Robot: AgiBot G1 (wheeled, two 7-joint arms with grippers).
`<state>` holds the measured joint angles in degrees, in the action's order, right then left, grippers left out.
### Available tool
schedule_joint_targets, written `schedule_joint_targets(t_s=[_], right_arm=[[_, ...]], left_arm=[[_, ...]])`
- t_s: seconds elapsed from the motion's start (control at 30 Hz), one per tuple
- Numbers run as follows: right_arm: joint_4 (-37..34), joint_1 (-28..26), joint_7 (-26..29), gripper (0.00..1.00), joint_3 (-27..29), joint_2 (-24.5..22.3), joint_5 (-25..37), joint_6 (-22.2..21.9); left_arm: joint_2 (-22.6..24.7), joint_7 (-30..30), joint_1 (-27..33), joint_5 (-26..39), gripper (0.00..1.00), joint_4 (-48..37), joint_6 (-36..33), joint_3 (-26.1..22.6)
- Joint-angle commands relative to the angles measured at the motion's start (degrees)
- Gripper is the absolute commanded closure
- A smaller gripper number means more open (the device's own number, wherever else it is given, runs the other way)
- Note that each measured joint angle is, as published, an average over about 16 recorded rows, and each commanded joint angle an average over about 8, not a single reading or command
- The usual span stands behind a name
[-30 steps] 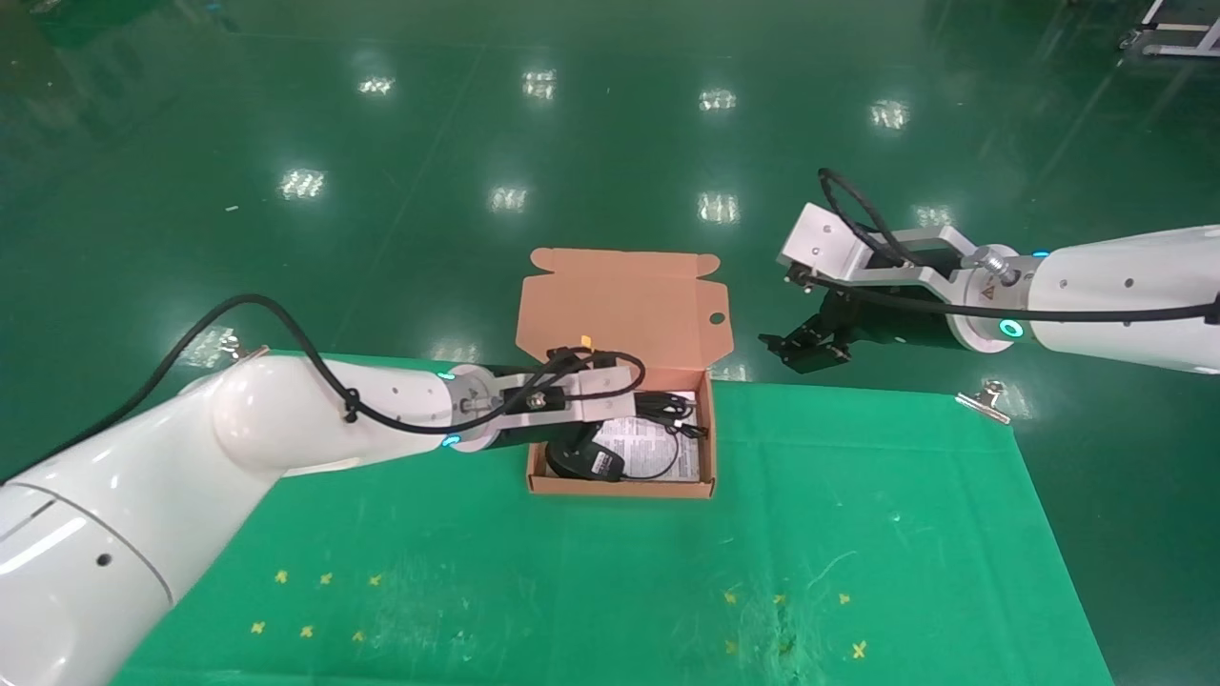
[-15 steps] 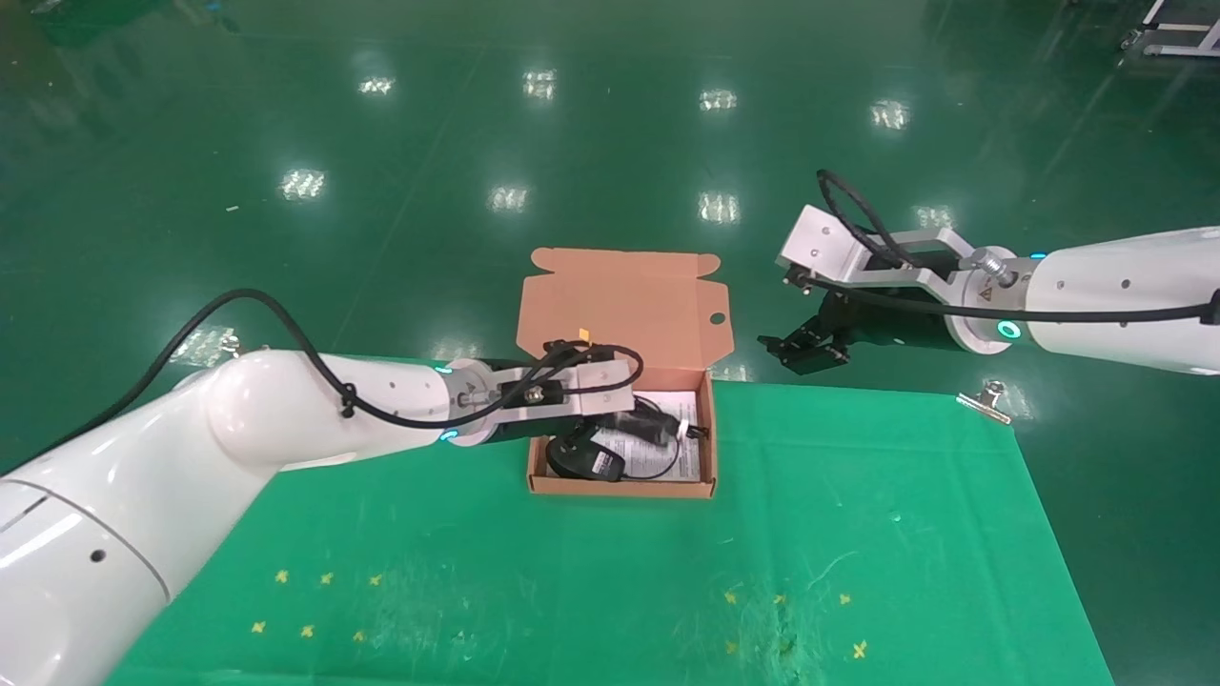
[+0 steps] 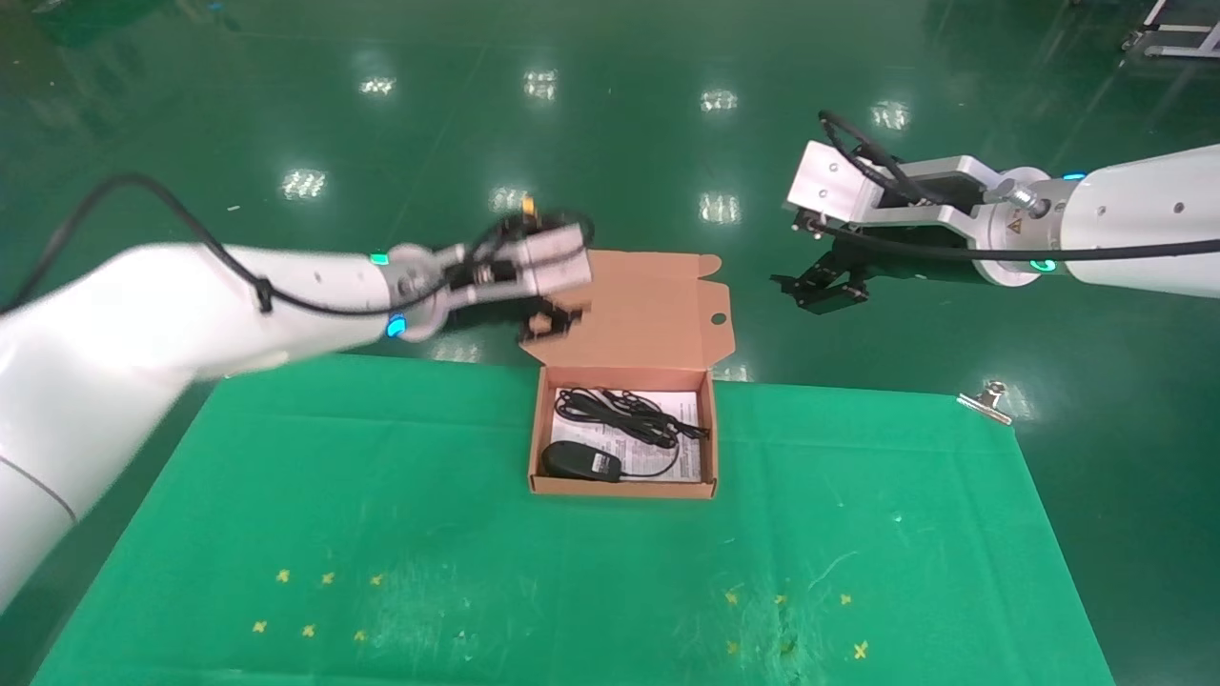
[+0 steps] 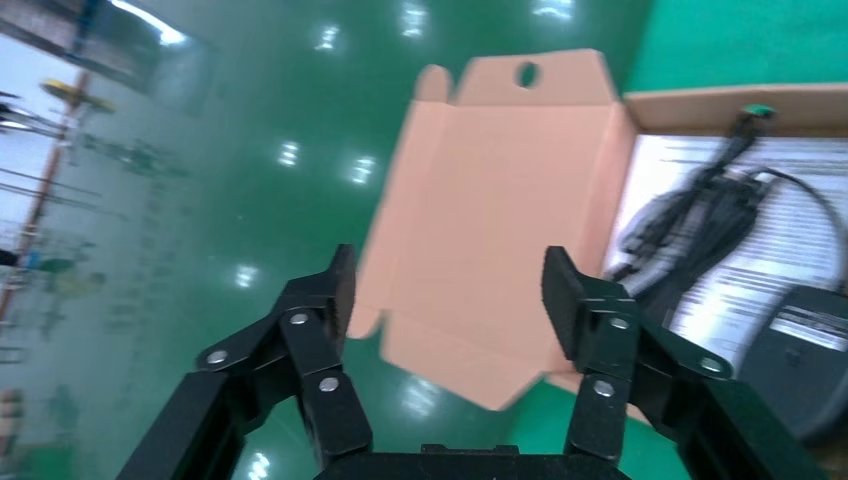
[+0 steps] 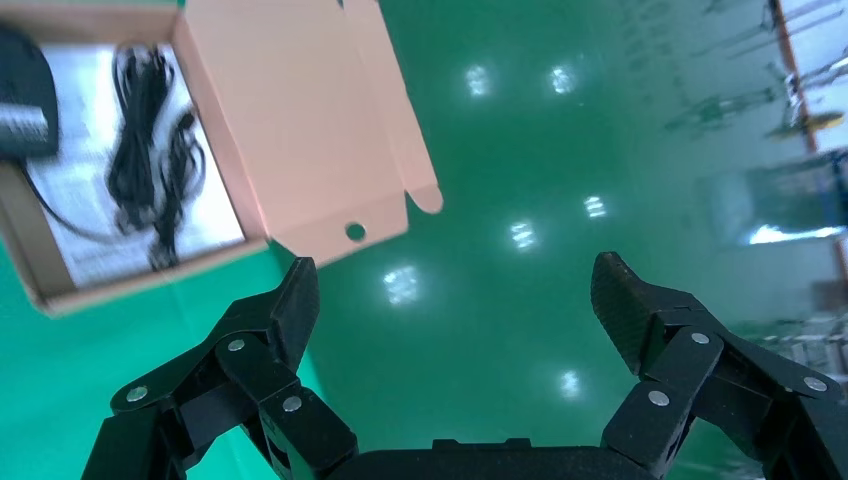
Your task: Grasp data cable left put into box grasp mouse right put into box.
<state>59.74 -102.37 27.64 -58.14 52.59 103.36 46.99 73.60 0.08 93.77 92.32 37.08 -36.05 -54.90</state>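
Observation:
The open cardboard box (image 3: pixel 707 448) stands at the far edge of the green cloth, its lid (image 3: pixel 634 310) leaning back. Inside on the white sheet lie the black looped data cable (image 3: pixel 615 412) at the back and the black mouse (image 3: pixel 575 461) at the front left. Both also show in the left wrist view, cable (image 4: pixel 690 215) and mouse (image 4: pixel 800 360), and in the right wrist view, cable (image 5: pixel 150 160) and mouse (image 5: pixel 25 95). My left gripper (image 3: pixel 551 322) is open and empty, raised at the lid's left edge. My right gripper (image 3: pixel 824 286) is open and empty, raised right of the lid.
A metal clip (image 3: pixel 986 398) holds the cloth (image 3: pixel 858 534) at its far right corner. Small yellow crosses (image 3: pixel 305 600) mark the cloth near the front. Shiny green floor (image 3: pixel 610 143) lies beyond the table.
My left gripper has risen out of the box and drawn back to the lid's left edge, leaving the data cable inside. My right gripper has lifted a little higher.

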Motion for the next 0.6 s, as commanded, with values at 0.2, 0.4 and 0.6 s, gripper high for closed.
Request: schedule_joint_targets(t_s=[0.2,0.4,0.6], right_arm=[[1.5,1.9,-2.2,0.00,2.3,-1.2,-3.3,2.8],[2.9,6.2,-3.9,0.00,6.7,-3.0,-9.7,6.8],[4.2,10.5,-5.5,0.00,11.1,-4.8,-16.2,10.8]], left_arm=[[-3.4,-0.9,-1.6,-4.0,0.00,2.8,-3.4,3.3],[-7.4,-2.1,-5.1,-9.3,0.00,6.6,-8.7,7.4],[-11.4,-3.2,-8.6,-14.6,0.00,10.4,-14.0,11.4]])
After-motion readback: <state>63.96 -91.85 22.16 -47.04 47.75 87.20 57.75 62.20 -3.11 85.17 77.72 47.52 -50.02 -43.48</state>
